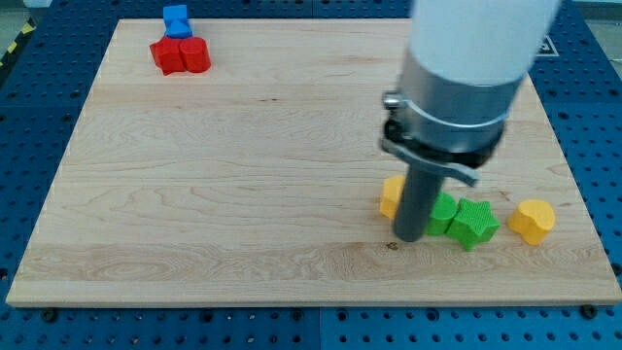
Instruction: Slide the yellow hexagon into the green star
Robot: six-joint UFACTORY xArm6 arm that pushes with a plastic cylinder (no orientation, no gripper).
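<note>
Yellow hexagon (391, 196) on worktop (243, 175) near view's bottom right, touching my tip (407, 238), green star (473, 224) just beyond; likely light, rigid, slippery; push left face; no jaws fitted.

Lab or robot test bench. A pale wooden board (243, 146) lies on a blue perforated table (593, 97) with a regular hole grid. Yellow-black hazard tape (14, 47) at the view's top left. Small coloured blocks (180, 49) as test pieces.
</note>
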